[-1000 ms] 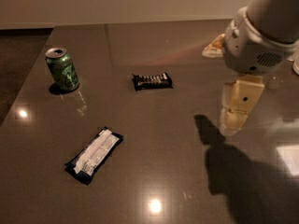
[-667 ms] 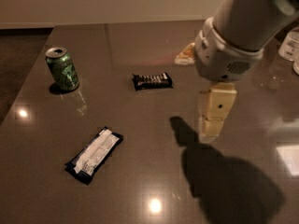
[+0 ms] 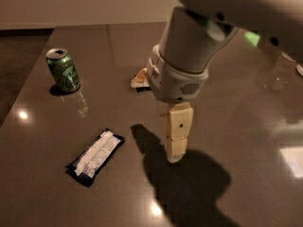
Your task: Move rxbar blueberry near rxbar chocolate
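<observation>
The rxbar blueberry (image 3: 96,156), a dark blue wrapper with a white label panel, lies flat on the dark table at lower left. My gripper (image 3: 156,119) hangs over the middle of the table, to the right of this bar and apart from it. It is open and empty: one cream finger (image 3: 177,131) points down toward the table, the other (image 3: 140,77) sticks out to the left behind the wrist. The rxbar chocolate is hidden behind the wrist and that far finger.
A green soda can (image 3: 63,70) stands upright at the back left. A clear glass-like object (image 3: 278,70) stands at the right edge. The table's left edge (image 3: 28,86) runs close to the can. My arm casts a large shadow (image 3: 189,188) at the front.
My arm has swung left and closer across the table. It now covers the black bar, which showed in the earlier frames. The blue bar and the can have not moved.
</observation>
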You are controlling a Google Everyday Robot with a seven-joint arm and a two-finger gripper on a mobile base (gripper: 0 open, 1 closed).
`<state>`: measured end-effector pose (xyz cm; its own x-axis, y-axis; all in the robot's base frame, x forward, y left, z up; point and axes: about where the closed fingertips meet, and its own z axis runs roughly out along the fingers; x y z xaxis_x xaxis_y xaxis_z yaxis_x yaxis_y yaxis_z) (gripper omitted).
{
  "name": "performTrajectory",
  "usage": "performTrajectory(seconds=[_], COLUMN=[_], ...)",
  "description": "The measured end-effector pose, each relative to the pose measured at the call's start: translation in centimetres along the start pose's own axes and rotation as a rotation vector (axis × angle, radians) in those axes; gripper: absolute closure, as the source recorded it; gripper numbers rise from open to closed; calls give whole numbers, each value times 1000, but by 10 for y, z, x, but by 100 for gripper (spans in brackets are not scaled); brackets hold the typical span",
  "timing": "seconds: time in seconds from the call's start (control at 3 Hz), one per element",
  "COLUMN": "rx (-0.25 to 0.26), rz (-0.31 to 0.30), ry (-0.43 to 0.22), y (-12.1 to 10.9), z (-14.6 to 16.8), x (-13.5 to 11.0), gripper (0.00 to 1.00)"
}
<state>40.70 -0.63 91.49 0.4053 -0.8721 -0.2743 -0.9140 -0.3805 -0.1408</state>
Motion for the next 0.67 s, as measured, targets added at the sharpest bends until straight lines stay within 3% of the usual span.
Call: performTrajectory(seconds=[0.67], rx=[-70], rz=[-145], ry=[-33], y=[-7], z=[50], x=[-45], gripper=[0])
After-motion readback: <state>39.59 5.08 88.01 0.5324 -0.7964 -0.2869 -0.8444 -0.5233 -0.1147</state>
